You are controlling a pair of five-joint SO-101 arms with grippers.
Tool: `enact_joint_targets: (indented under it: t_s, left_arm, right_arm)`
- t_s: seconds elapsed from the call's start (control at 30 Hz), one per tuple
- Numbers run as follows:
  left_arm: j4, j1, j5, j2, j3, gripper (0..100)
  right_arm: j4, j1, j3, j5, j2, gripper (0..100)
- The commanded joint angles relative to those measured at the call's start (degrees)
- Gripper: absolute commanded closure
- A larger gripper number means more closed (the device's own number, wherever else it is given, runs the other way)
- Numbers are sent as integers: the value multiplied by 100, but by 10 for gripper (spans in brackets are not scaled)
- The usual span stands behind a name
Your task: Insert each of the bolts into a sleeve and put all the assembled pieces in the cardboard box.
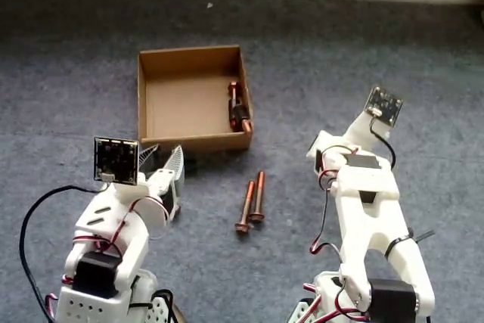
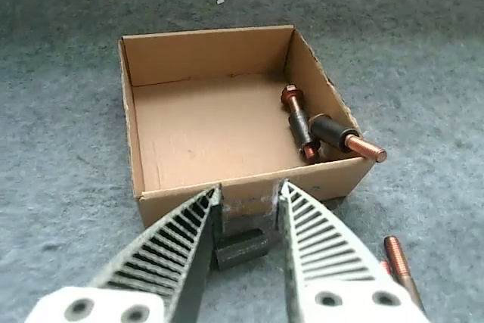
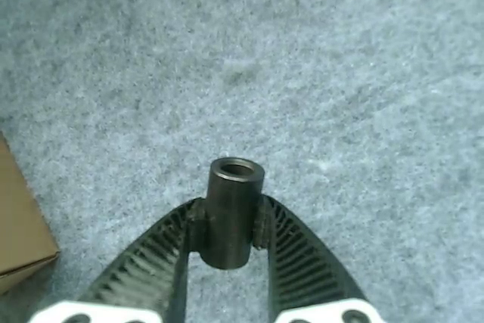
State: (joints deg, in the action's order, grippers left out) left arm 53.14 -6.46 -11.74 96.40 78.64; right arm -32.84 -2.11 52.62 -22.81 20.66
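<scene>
Right gripper (image 3: 227,221) clamps a sleeve (image 3: 231,194), long axis along the fingers, bore pointing outward. The left gripper (image 2: 249,196) gapes over a second sleeve (image 2: 242,249) lying crosswise.

Left gripper (image 2: 249,189) agape — right gripper (image 3: 229,203) in a tight pinch

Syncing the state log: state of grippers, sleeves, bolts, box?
left gripper: open
loose sleeve: lying on carpet, empty
right gripper: shut on held sleeve
held sleeve: empty
loose bolts: two, lying bare
cardboard box: open, two assembled pieces inside
</scene>
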Motion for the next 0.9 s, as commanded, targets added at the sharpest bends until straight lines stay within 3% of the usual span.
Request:
enact_joint_targets:
  t_s: [0.0,0.13,0.27,0.43,0.53,0.87]
  left_arm:
    - [580,48,352,-338,-875,866]
    - [879,84,756,-1552,-1604,866]
    - [1415,92,1679,-2976,-2448,866]
    - [2145,127,3288,-4391,-3266,867]
    - [2189,462,4571,-5007,-3495,870]
    - [2347,769,7253,-6703,-3582,866]
  right_arm:
    - [110,48,-84,-18,259,991]
    - [110,48,-92,-18,259,990]
    - [110,48,-84,-18,259,990]
    - [110,48,-84,-18,259,990]
    - [110,48,-84,-18,259,990]
    - [110,48,-92,-18,259,990]
